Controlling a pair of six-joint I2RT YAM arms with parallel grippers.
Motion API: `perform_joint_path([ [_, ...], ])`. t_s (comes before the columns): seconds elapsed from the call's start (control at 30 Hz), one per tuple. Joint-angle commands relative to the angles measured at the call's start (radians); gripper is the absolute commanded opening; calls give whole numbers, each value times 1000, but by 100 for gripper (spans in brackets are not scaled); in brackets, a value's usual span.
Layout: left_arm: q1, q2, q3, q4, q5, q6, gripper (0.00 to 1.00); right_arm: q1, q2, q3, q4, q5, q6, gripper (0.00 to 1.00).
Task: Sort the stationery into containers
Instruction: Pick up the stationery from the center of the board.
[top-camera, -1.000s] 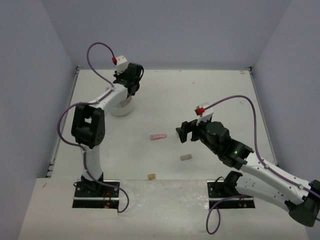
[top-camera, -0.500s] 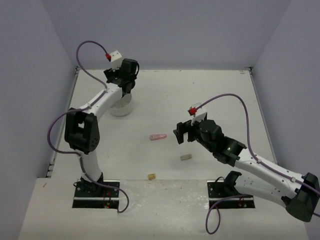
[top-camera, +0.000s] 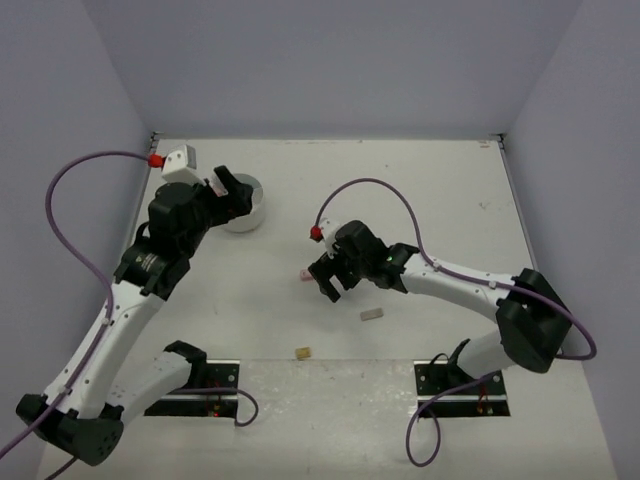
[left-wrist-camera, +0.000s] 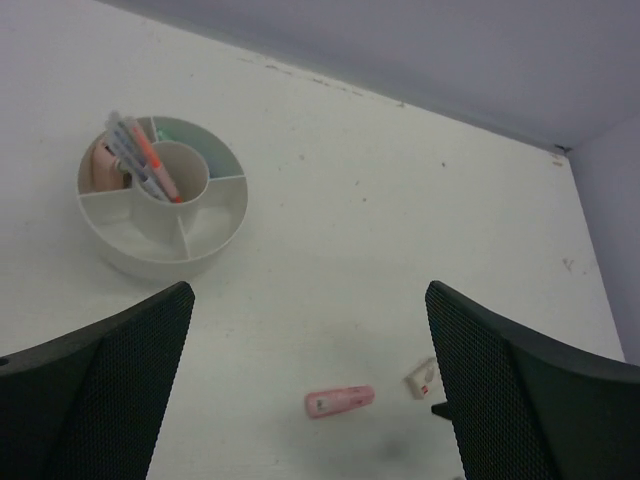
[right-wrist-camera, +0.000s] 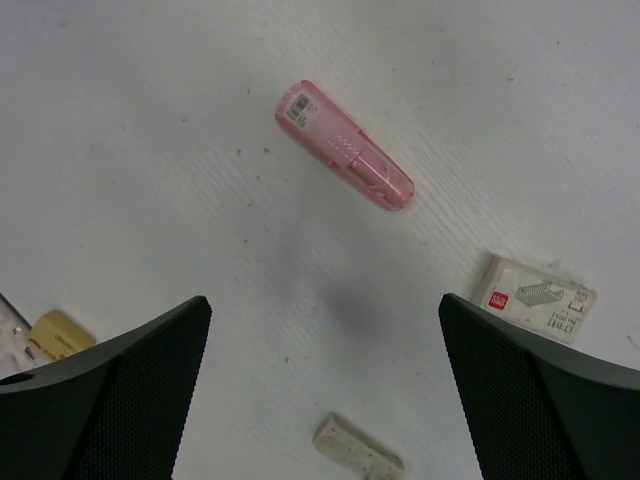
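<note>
Pink oblong case (right-wrist-camera: 345, 146); round compartmented white tub (left-wrist-camera: 140, 258); right claw (right-wrist-camera: 325, 300) mesh-textured

You are looking down past the right gripper (right-wrist-camera: 322, 305), its fingers (right-wrist-camera: 110, 400) standing wide apart. A pink capped piece (right-wrist-camera: 345, 145) is lying tilted upper centre, a labelled white eraser (right-wrist-camera: 540, 298) right, a beige eraser (right-wrist-camera: 358, 450) bottom centre and a tan eraser (right-wrist-camera: 58, 335) lower left.

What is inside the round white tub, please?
In the tub, pens lean in the centre cup; a pink piece sits in a left compartment. The cup's wall hides the pens' lower ends.
</note>
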Motion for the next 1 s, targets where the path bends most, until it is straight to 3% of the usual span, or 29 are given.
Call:
perform_joint_path([
  [0.0,1,-131,-56,-182,6,176,100,10,63,80,-65,35,-296,99],
  [0.13,0,-234,-170,-157,58,245,100,-7,163,169,-123,-2,-466,99],
  [0.27,1,-322,-273,-95,45,246,100,-28,296,326,-226,-122,-523,99],
  [0.4,1,-335,-275,-92,58,249,100,-28,439,442,-330,-146,-547,96],
  [0.53,1,-336,-281,-88,64,247,100,-29,507,452,-349,-135,-547,91],
  [0.63,2,-334,-280,-85,66,249,100,-29,529,446,-320,-106,-532,81],
  [0.73,1,-331,-281,-84,73,249,100,-28,548,439,-279,-75,-520,62],
  [0.83,3,-334,-282,-85,69,248,100,-25,550,423,-236,-28,-498,35],
  [0.97,3,-336,-282,-86,55,243,100,-10,526,397,-201,-3,-475,24],
])
